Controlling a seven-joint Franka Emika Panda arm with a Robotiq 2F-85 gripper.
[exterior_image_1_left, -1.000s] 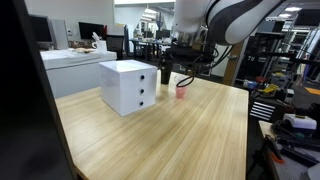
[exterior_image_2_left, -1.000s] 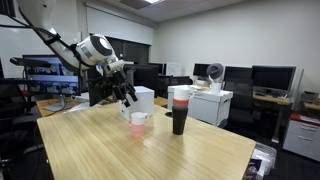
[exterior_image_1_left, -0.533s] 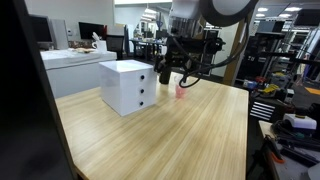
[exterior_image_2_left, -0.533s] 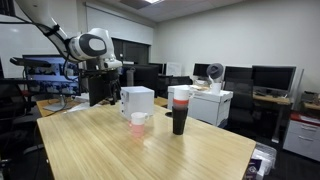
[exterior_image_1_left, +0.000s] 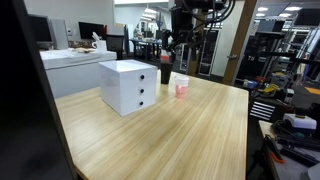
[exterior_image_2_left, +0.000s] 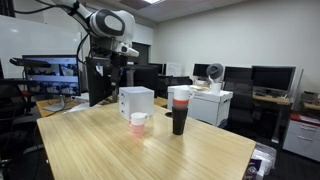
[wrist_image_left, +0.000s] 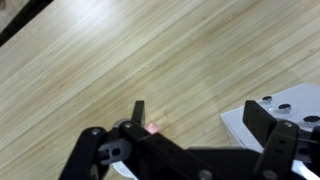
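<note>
End effector (wrist_image_left: 178, 138) hangs released, jaws wide, above the surface (exterior_image_1_left: 200, 130). Small pink cup (exterior_image_1_left: 181, 88) stands centre frame, near white drawer box (exterior_image_1_left: 130, 86). Likely light, thin-walled, tippy; grip mid-body, gently.

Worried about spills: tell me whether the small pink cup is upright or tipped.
Upright. In both exterior views the small pink cup stands on its base on the wooden table, rim at the top.
</note>
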